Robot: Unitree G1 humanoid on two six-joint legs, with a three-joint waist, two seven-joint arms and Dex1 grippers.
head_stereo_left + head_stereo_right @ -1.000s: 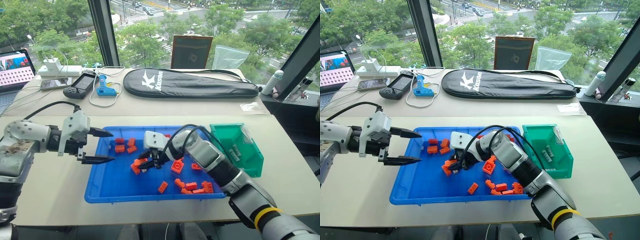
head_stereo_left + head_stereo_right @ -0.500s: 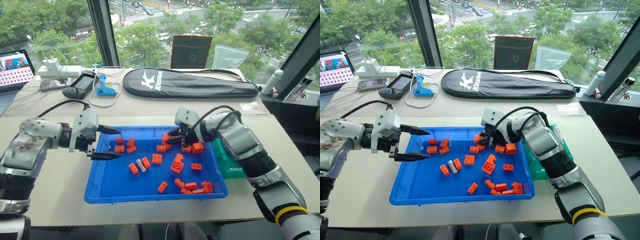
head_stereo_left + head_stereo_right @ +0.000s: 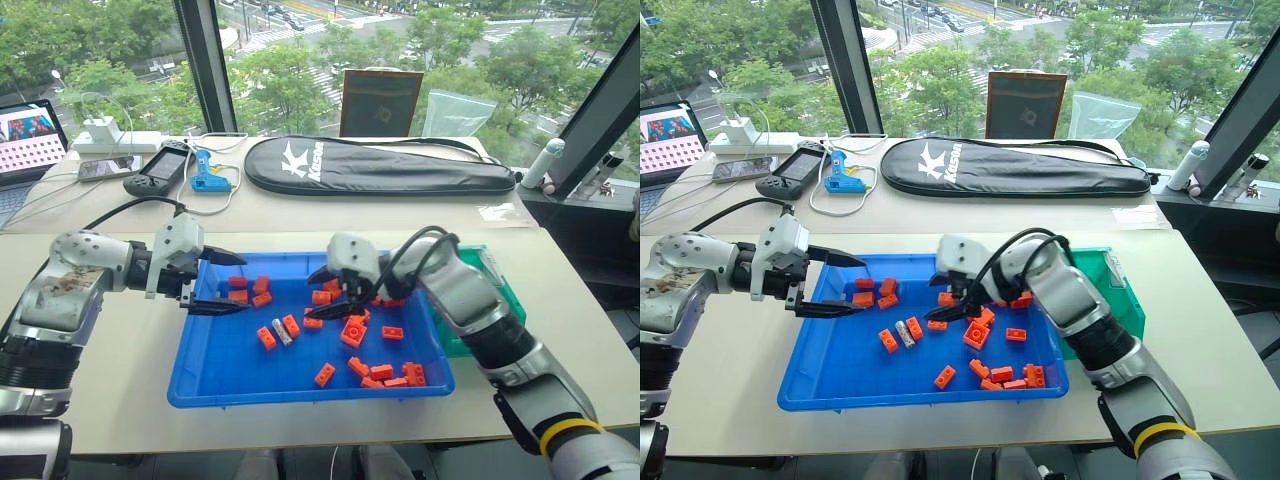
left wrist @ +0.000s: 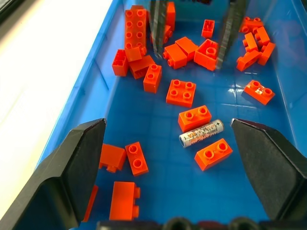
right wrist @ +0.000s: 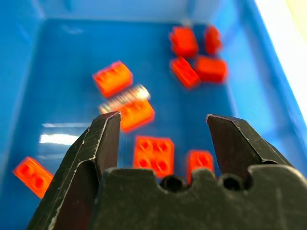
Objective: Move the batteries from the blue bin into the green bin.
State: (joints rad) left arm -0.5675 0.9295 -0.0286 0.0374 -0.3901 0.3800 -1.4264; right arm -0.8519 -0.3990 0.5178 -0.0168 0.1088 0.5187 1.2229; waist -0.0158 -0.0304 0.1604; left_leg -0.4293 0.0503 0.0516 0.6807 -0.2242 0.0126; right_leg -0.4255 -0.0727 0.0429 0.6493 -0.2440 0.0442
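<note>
The right gripper (image 3: 328, 293) has swung back from the green bin (image 3: 505, 290) over the blue bin (image 3: 190, 380), jaws apart, empty; the left gripper (image 3: 226, 283) hangs wide open over the blue bin's left end; one battery (image 4: 201, 133) lies among bricks (image 3: 352, 332).

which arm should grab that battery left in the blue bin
Probably the right. Its gripper is swinging back open over the blue bin, towards the battery. The left gripper, also open, stays put at the bin's left edge.
</note>
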